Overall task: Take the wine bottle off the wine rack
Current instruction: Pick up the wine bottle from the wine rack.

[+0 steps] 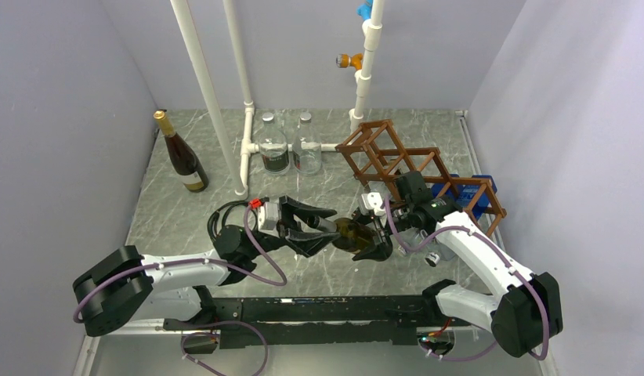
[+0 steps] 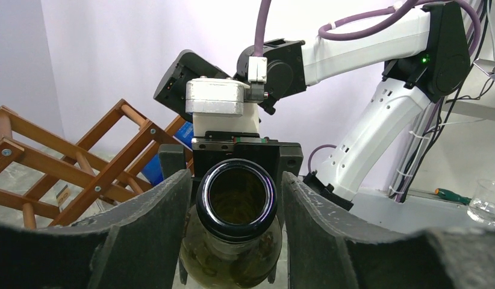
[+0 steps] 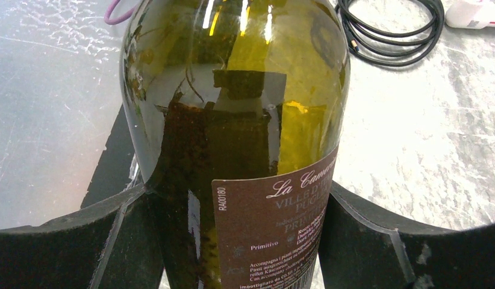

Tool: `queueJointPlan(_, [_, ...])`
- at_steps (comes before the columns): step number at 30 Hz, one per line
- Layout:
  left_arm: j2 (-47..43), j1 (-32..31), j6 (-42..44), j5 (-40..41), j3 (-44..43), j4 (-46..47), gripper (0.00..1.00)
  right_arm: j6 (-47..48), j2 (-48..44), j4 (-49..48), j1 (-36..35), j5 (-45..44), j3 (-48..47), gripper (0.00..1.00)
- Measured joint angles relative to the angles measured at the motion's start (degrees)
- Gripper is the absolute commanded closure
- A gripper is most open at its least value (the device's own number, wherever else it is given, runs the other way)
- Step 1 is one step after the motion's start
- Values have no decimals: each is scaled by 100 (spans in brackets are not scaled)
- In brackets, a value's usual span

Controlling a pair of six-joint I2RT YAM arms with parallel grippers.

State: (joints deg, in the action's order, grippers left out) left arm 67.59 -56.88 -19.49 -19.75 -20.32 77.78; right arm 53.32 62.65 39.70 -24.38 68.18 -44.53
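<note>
While the table (image 1: 166, 227) spreads below and the rack (image 1: 417, 168) stands at its right rear, the bottle (image 1: 350, 233) hangs tilted, neck up, between the two arms over the middle, clear of the rack. The lift-out looks done, and the step in hand reads as a handover.

Right claw (image 3: 236, 201) is clenched on the wide body, one finger on each flank beside the label (image 3: 275, 229), and seems to carry the weight. Left claw (image 2: 236, 180) sits astride the neck, with the mouth (image 2: 236, 198) pointing straight into its camera. One pad looks to be against the glass and the other shows a thin sliver of gap, so I cannot tell whether it grips or only brackets.

To do this well, I would seat the left fingers further down the neck, behind the thick lip, so the lip stops any sliding. The neck is narrow, round, smooth glass, so the squeeze should go squarely across its middle, not on a pad's edge. Right claw should let go only once the left has a firm hold. Even then, a neck grip on a tilted bottle leaves the heavier body free to sag. Better to tip it upright, or lower it close to the table, before the release
</note>
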Motion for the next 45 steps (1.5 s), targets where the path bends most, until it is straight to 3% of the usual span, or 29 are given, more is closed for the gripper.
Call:
queueJointPlan(7, [17,0,-42,-50,-66,-2,41,-13,0,-37,28,9,17,93])
queueJointPlan(17, [107,-2,-98,-208,-138,-87,48,-66,0,-39,42,13,24,93])
queueJointPlan(20, [131,0,-87,-232,-170,-127,64,-63,0,-39,46,31,24,93])
queueJointPlan(24, [149,22,61,-186,-225,-195,97,-175,-2,-13,59,105,44,93])
queueJointPlan(27, [164,22,76,-188,-232,-225,100,-192,-2,-20,63,109,79,90])
queueJointPlan(30, [160,22,79,-184,-232,-256,100,-205,-2,-42,68,111,101,71])
queueJointPlan(34, [42,20,96,-160,-243,-466,100,-264,-7,-127,66,136,153,32])
queueJointPlan(36, [-61,13,125,-140,-286,-675,100,-297,-11,-175,57,153,164,19])
queueJointPlan(41, [-420,4,219,-114,-393,-1377,100,-365,-61,-304,63,221,164,5])
queueJointPlan(45, [-686,0,286,-96,-393,-1965,100,-369,-118,-350,68,227,164,1])
